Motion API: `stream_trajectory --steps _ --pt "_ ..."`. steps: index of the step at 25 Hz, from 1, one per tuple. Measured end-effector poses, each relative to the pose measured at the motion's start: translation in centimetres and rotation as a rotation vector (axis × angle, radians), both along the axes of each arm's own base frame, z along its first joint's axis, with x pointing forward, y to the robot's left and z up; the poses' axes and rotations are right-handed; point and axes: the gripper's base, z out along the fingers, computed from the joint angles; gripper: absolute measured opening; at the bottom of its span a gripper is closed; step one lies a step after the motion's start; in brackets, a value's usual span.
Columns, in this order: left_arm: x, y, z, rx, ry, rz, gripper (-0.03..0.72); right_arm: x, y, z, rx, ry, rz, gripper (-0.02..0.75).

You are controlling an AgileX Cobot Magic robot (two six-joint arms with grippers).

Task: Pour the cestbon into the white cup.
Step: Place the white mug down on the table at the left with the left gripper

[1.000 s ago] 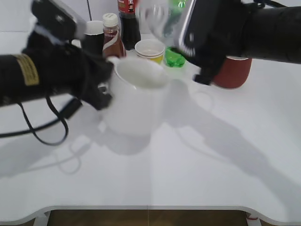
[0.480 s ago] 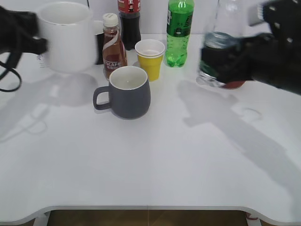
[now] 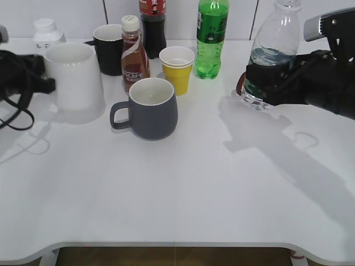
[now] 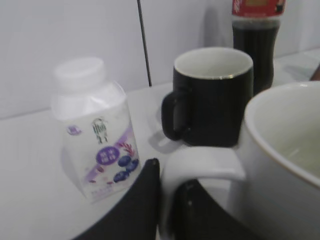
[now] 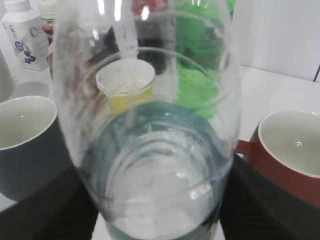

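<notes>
A dark grey mug (image 3: 150, 108), yellow paper cup (image 3: 177, 67) and green soda bottle (image 3: 211, 37) stand between the two arms. The left gripper (image 4: 167, 210) clamps the white cup's (image 3: 74, 77) handle — cup held above the surface (image 3: 183, 188). The right gripper (image 3: 260, 83) grips the upright cestbon (image 3: 272, 50) from the side.

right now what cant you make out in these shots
- Cestbon cap: exterior view, cut off by the top edge.
- Cestbon label lettering: exterior view, covered by the right end effector; right wrist view too close to read it.
- Inside the white cup: exterior view too low; left wrist view cuts it at the edge.
- Red mug: exterior view, almost all hidden behind the cestbon.
</notes>
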Motion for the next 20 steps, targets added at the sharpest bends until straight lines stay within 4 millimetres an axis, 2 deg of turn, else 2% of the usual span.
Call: stream_trajectory --steps 10,17,20 --pt "-1.0 -0.1 -4.6 -0.033 0.064 -0.021 0.037 0.0 0.0 0.0 0.006 0.003 0.000 0.469" --pt "-2.3 0.0 -5.3 -0.060 0.062 -0.018 0.038 0.0 0.0 0.0 0.006 0.003 0.000 0.469" --pt "-3.0 0.1 -5.5 -0.074 0.063 -0.015 0.080 0.0 0.0 0.0 0.006 0.003 0.000 0.469"
